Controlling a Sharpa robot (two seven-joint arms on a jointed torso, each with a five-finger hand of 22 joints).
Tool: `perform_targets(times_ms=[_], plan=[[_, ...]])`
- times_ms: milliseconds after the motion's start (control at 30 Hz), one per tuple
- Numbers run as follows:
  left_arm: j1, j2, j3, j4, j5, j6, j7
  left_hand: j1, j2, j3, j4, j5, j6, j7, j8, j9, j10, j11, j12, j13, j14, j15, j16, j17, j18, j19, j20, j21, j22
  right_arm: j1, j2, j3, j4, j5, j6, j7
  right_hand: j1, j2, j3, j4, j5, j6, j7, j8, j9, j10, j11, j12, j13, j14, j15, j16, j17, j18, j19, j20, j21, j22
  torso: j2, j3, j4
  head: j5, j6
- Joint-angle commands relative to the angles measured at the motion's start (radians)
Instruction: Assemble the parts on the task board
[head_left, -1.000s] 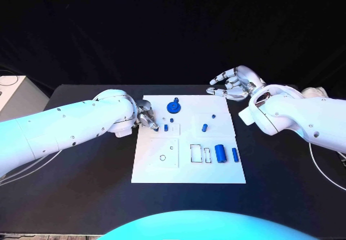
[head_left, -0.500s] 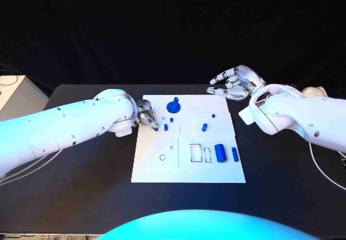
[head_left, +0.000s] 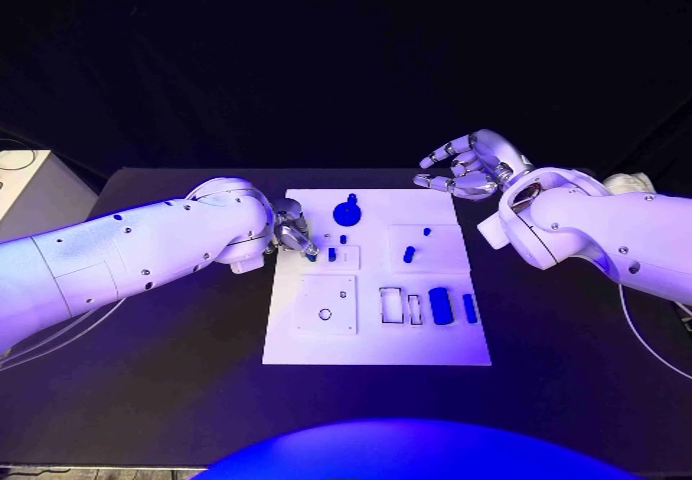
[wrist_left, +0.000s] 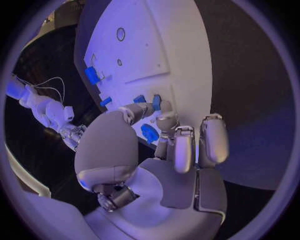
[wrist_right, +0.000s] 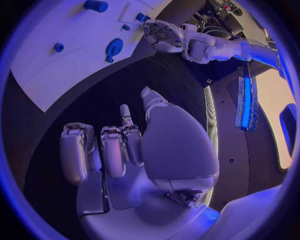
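The white task board (head_left: 375, 330) lies mid-table. My left hand (head_left: 294, 238) rests at its left edge. In the left wrist view its thumb and a fingertip (wrist_left: 165, 116) pinch a small blue peg (wrist_left: 156, 102), which stands on the board (head_left: 332, 255). A round blue knob part (head_left: 348, 212) sits near the far edge. Two small blue pieces (head_left: 410, 254) lie in the raised square. A blue cylinder (head_left: 440, 306) and a slim blue bar (head_left: 470, 307) lie at the near right. My right hand (head_left: 464, 170) hovers beyond the far right corner, fingers apart, holding nothing.
The board has a raised plate with a small hole (head_left: 326, 314) and two rectangular slots (head_left: 391, 305) toward the near side. Bare black table (head_left: 159, 360) surrounds the board. A pale box (head_left: 29, 190) stands at the far left.
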Motion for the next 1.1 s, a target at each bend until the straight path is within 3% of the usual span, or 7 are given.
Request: perform_targets(times_ms=[33,267,833,933,967,1100], plan=[[-0.007,0.004,-0.005,0.000,0.011,0.014,-0.002,-0.012,0.003,-0.025,0.015,-0.007,0.020,-0.016,-0.007,-0.003,0.002,-0.003,0.002,0.002,0.104,-0.006,0.004,0.263,-0.018,-0.001,-0.005,-0.007,-0.002,0.000,0.000,0.000,0.002,-0.004,0.007,0.007,-0.004,0.003,0.000,-0.001,0.007,-0.007,-0.001,0.006,0.000,0.019,0.002,-0.003,0.181,0.083,0.000,-0.002,0.192,0.010,0.048,-0.002,-0.007,0.187,0.000,0.0000,-0.0001,0.000,0.001],[-0.007,0.008,-0.005,-0.005,0.011,0.012,-0.002,-0.019,0.005,-0.081,0.050,-0.008,0.027,-0.016,-0.013,-0.007,0.002,-0.003,0.003,0.007,0.104,-0.006,0.004,0.263,-0.018,0.000,-0.006,-0.008,-0.002,0.000,-0.001,0.000,0.002,-0.004,0.007,0.007,-0.004,0.003,0.000,-0.001,0.007,-0.007,-0.001,0.006,0.000,0.019,0.002,-0.003,0.181,0.083,0.000,-0.002,0.192,0.010,0.048,-0.002,-0.007,0.187,0.000,0.0000,0.0001,0.000,0.000],[-0.007,0.011,-0.005,-0.015,0.013,0.007,-0.003,-0.010,0.003,-0.174,0.097,-0.018,0.034,-0.016,-0.022,-0.012,0.000,-0.003,0.002,0.011,0.104,-0.006,0.004,0.263,-0.018,0.001,-0.007,-0.011,-0.002,0.000,-0.002,0.000,0.004,-0.004,0.006,0.007,-0.007,0.002,0.000,0.000,0.007,-0.008,-0.001,0.008,0.000,0.018,0.001,-0.004,0.179,0.082,-0.001,-0.004,0.190,0.010,0.047,-0.003,-0.010,0.185,-0.001,0.0007,-0.0002,-0.001,0.001],[-0.007,0.010,-0.005,-0.017,0.010,0.002,-0.003,0.000,0.006,-0.212,0.123,-0.063,0.037,-0.016,-0.026,-0.015,0.000,-0.003,0.001,0.013,0.104,-0.006,0.004,0.263,-0.018,0.002,-0.006,-0.011,-0.001,0.000,-0.003,0.000,0.004,-0.004,0.006,0.007,-0.007,0.002,0.000,0.000,0.007,-0.008,-0.001,0.008,0.000,0.018,0.001,-0.004,0.179,0.082,-0.001,-0.004,0.190,0.010,0.047,-0.003,-0.010,0.185,-0.001,0.0008,-0.0006,0.000,0.004],[-0.007,0.010,-0.005,-0.017,0.010,0.000,-0.003,0.002,0.011,-0.228,0.130,-0.106,0.039,-0.015,-0.028,-0.016,0.000,-0.002,0.001,0.014,0.104,-0.006,0.004,0.263,-0.018,0.002,-0.006,-0.012,-0.001,0.000,-0.003,0.000,0.004,-0.004,0.006,0.007,-0.007,0.002,0.000,0.000,0.007,-0.008,-0.001,0.008,0.000,0.018,0.001,-0.004,0.179,0.082,-0.001,-0.004,0.190,0.010,0.047,-0.003,-0.010,0.185,-0.001,0.0006,-0.0006,0.000,0.005],[-0.007,0.006,-0.005,-0.016,0.008,-0.012,-0.003,-0.011,0.018,-0.254,0.134,-0.140,0.040,-0.013,-0.033,-0.019,-0.002,0.000,-0.002,0.012,0.104,-0.004,0.004,0.263,-0.018,0.002,-0.005,-0.012,-0.001,0.000,-0.002,0.000,0.004,-0.004,0.006,0.008,-0.007,0.002,0.000,0.000,0.007,-0.008,-0.001,0.008,0.000,0.018,0.001,-0.004,0.179,0.082,-0.001,-0.004,0.190,0.010,0.047,-0.003,-0.010,0.185,0.000,-0.0001,-0.0007,0.000,0.007]])
